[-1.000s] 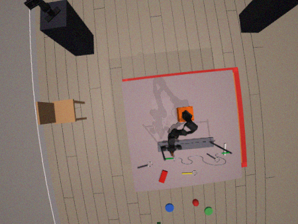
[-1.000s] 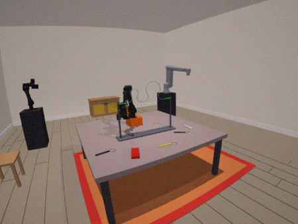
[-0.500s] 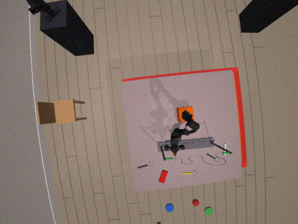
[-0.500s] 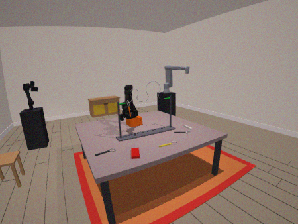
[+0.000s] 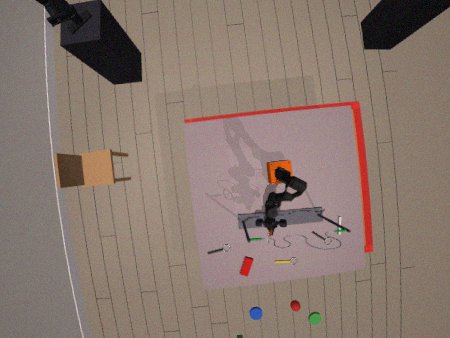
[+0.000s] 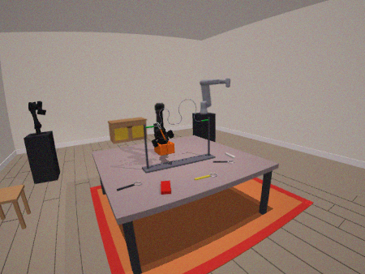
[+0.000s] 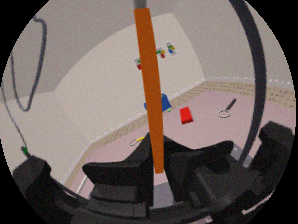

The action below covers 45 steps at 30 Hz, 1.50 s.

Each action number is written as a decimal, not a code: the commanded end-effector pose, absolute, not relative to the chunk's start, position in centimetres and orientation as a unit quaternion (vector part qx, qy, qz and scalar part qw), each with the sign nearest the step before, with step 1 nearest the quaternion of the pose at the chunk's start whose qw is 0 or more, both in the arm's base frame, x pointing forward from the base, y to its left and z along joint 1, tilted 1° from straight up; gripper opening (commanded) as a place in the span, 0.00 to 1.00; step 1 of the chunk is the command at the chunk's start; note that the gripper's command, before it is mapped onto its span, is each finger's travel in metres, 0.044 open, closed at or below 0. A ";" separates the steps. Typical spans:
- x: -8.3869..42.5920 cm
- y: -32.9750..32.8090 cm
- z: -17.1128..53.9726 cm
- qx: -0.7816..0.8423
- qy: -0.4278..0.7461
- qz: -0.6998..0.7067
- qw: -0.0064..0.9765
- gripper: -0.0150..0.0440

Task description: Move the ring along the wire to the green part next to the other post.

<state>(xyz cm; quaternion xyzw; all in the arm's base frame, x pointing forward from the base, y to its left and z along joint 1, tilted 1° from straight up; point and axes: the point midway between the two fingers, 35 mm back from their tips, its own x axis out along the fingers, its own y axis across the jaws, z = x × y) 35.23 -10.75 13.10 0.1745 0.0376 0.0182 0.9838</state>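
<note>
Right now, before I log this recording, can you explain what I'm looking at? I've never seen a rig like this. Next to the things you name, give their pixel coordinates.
The machine is one black robot arm on an orange base (image 5: 273, 165) (image 6: 165, 149). One picture looks down from above, one across the room, and one from the arm's wrist. Its gripper (image 5: 271, 229) (image 6: 163, 139) (image 7: 152, 133) is shut on an orange handle (image 7: 149, 75), which belongs to a ring near the wire's green end by one post (image 6: 146, 147). The wire curves on to another post (image 6: 209, 138). On the table (image 5: 225, 270) (image 6: 243, 166) lie a red block (image 5: 246, 266) (image 6: 165, 187) (image 7: 186, 115) and a yellow-handled ring (image 5: 283, 261) (image 6: 203, 177).
</note>
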 end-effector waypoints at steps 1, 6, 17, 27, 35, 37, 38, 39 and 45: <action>35.0 -9.9 13.6 0.202 0.040 0.018 0.978 0.00; 34.5 -8.9 14.1 0.235 0.062 0.026 0.970 0.00; 32.9 -6.5 16.0 0.318 0.121 0.053 0.939 0.00; 31.0 -4.4 18.5 0.403 0.180 0.090 0.893 0.00; 29.5 -3.3 20.9 0.467 0.224 0.130 0.846 0.00; 29.1 -3.0 21.6 0.484 0.235 0.143 0.831 0.00; 28.9 -3.0 21.9 0.492 0.240 0.148 0.824 0.00; 28.8 -2.9 22.2 0.498 0.244 0.153 0.818 0.00; 28.5 -2.2 24.2 0.550 0.245 0.174 0.780 0.00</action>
